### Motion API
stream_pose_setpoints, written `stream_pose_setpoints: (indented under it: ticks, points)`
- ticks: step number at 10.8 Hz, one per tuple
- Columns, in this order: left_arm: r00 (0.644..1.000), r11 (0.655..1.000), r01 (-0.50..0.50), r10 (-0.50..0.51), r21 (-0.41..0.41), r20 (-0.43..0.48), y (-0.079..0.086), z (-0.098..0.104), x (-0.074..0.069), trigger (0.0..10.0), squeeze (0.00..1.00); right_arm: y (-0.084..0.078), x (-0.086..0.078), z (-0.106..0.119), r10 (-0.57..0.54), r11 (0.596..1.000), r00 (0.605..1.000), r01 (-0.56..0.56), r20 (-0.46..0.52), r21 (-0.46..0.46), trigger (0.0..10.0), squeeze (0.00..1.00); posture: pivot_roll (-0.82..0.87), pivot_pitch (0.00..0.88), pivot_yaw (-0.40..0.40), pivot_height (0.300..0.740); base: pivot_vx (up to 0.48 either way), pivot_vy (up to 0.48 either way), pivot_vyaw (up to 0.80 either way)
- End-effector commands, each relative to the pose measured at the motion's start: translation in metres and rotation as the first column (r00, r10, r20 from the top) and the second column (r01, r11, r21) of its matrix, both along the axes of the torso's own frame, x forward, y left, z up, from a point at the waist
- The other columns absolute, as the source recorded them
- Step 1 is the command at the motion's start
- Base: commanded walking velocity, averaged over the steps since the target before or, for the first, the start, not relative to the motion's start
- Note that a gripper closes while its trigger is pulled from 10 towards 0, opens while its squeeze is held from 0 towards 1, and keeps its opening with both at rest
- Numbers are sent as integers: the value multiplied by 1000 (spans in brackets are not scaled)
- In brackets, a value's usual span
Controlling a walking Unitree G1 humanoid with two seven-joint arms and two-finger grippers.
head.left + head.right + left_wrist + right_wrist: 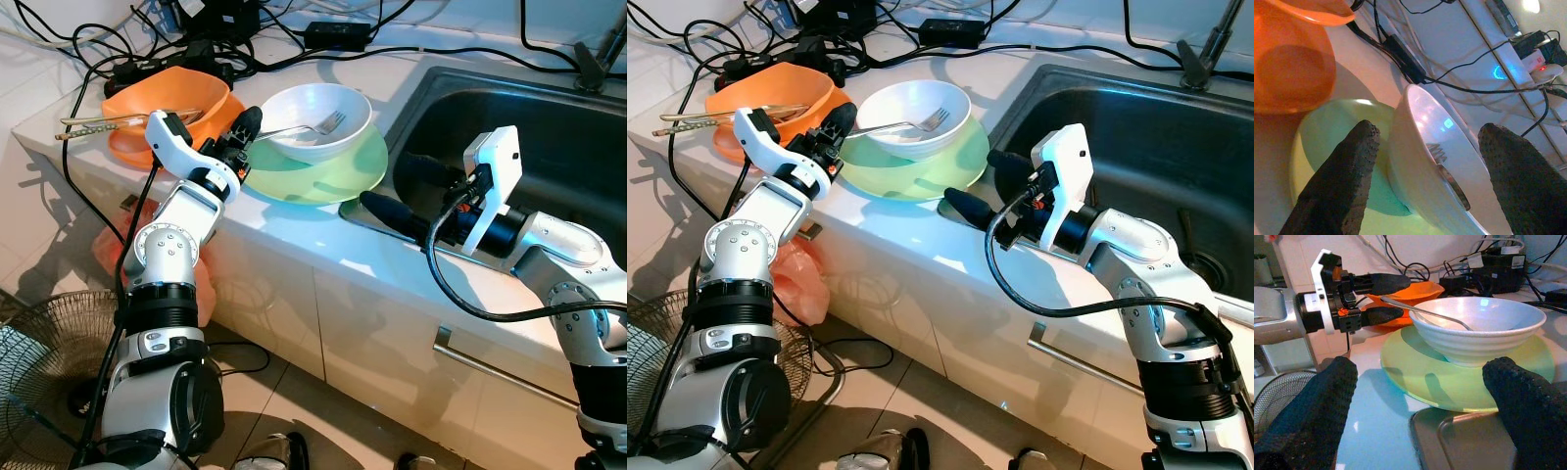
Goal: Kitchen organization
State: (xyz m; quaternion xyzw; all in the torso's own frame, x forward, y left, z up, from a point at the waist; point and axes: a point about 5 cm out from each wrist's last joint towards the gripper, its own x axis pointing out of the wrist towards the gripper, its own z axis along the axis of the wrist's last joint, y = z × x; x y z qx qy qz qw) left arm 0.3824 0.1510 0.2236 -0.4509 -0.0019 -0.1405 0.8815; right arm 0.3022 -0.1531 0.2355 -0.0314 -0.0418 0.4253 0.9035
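Note:
A white bowl (315, 119) with a metal fork (318, 125) in it stands on a light green plate (313, 174) on the white counter (323, 250). My left gripper (242, 137) is open at the bowl's left rim. The fork's handle (1400, 306) reaches out between its fingers (1383, 283), and the bowl (1420, 161) sits between them in the left wrist view. My right gripper (382, 179) is open just right of the plate, at the sink's edge, pointing at the bowl (1479, 325). An orange bowl (162, 103) holding chopsticks (103, 123) sits to the left.
A dark steel sink (529, 137) lies to the right, its faucet (591, 57) at the back. Black cables and power adapters (333, 34) crowd the back of the counter. Below are a cabinet handle (490, 367), an orange bag (201, 284) and a floor fan (39, 343).

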Motion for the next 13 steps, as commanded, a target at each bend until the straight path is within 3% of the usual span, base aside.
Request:
stream_pose_setpoints:
  ticks: [1, 4, 8, 12, 13]
  points:
    - [1000, 1000, -7, 7, 7, 0, 2, 4, 1, 10000, 0, 4, -3, 7, 30, 1000, 999, -30, 24, 1, 10000, 0, 13, 127, 130, 740, 0, 0, 0]
    - [1000, 999, -21, 21, 40, -5, 0, -6, 7, 10000, 0, 7, -7, 4, 66, 998, 998, -66, -5, 18, 10000, 0, 1, 125, 143, 740, 0, 0, 0]
    - [1000, 995, -6, 5, 104, 17, -12, -8, 6, 10000, 0, 4, 1, 3, -11, 999, 1000, 11, -4, 44, 10000, 0, 1, 127, 138, 740, 0, 0, 0]
    - [999, 996, -9, 6, 86, 36, -15, -4, 5, 10000, 0, 6, 1, 3, -11, 999, 1000, 12, -10, 49, 10000, 0, 2, 125, 137, 740, 0, 0, 0]
    - [999, 997, -12, 8, 76, 44, -16, -3, 5, 4549, 0, 7, 0, 1, -6, 999, 1000, 7, -15, 45, 10000, 0, 2, 123, 137, 740, 0, 0, 0]
